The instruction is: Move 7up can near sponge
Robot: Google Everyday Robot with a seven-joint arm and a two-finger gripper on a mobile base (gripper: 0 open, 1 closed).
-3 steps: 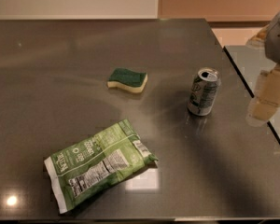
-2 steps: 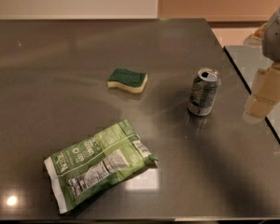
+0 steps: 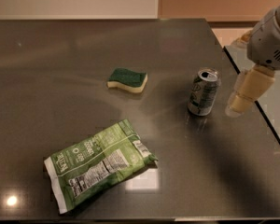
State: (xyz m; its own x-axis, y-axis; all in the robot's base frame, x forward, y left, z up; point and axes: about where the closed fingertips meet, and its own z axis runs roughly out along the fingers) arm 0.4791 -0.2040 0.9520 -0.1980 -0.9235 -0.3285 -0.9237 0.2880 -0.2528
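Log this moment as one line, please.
7up can: upright | sponge: left of can, apart | gripper: right of can, apart | snack bag: front-left | task: not done

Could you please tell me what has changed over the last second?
The gripper has edged closer to the 7up can, coming in from the side away from the sponge, and is not touching it. The can, the sponge and the green snack bag have not moved.

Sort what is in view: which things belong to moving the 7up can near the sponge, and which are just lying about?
Belongs to the job: 7up can, upright at right; sponge, left of it and apart; gripper, right of the can, not touching it.
Just lying about: green snack bag, flat at front left.
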